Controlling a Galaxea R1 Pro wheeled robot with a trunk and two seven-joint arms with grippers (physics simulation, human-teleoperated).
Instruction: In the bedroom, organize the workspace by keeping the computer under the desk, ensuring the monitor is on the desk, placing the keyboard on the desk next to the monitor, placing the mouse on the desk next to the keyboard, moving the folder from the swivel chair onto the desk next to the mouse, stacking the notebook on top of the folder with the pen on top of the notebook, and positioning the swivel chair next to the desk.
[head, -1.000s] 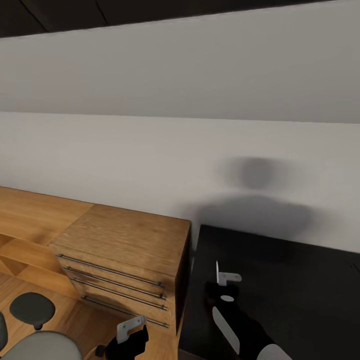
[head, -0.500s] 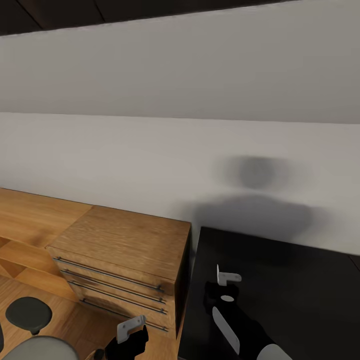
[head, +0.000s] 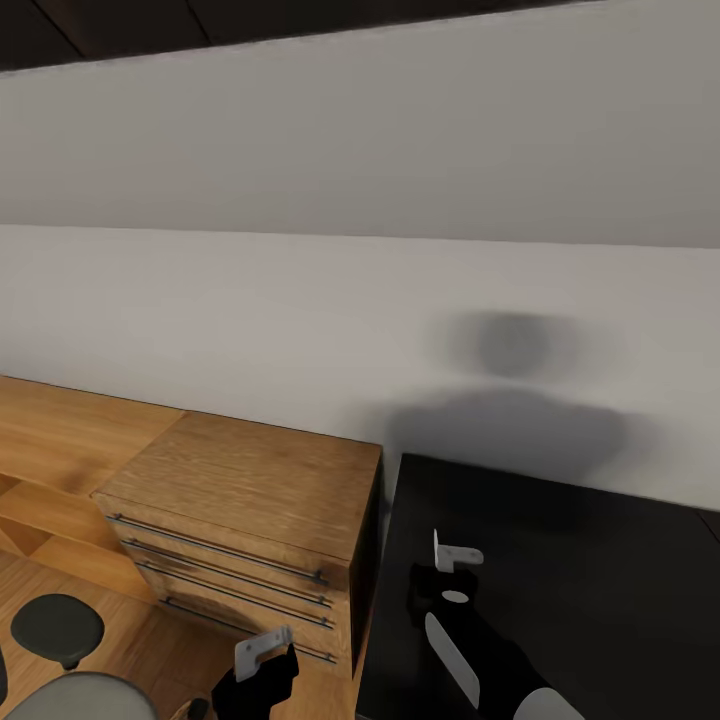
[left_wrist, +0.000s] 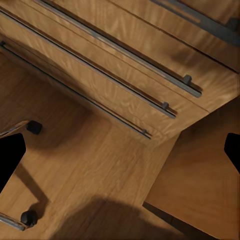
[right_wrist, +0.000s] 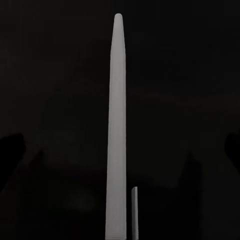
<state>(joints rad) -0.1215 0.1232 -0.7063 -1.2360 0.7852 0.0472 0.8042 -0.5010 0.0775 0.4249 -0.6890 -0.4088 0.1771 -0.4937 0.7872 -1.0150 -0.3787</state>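
Note:
The desk (head: 570, 560) shows as a glossy black top at the lower right, bare where I see it. My right gripper (head: 447, 572) hovers over its left end. In the right wrist view the pen (right_wrist: 118, 100), a slim pale tapered stick, runs across the black top between the spread fingertips (right_wrist: 10, 155) of the open right gripper (right_wrist: 120, 150). I cannot tell whether they touch it. My left gripper (head: 262, 650) hangs open and empty over the wooden floor (left_wrist: 100, 170). The swivel chair's grey seat (head: 85, 698) and black armrest (head: 58, 628) sit at the lower left, and its casters (left_wrist: 34, 127) are nearby.
A light wooden drawer unit (head: 250, 490) with long bar handles (left_wrist: 125, 52) stands against the desk's left side. Low wooden shelving (head: 50, 440) continues leftwards. A plain pale wall (head: 360, 300) closes the back, with my shadow on it.
The whole head view shifted slightly at first, then held still. The left gripper rose a touch. The right gripper kept its place over the desk.

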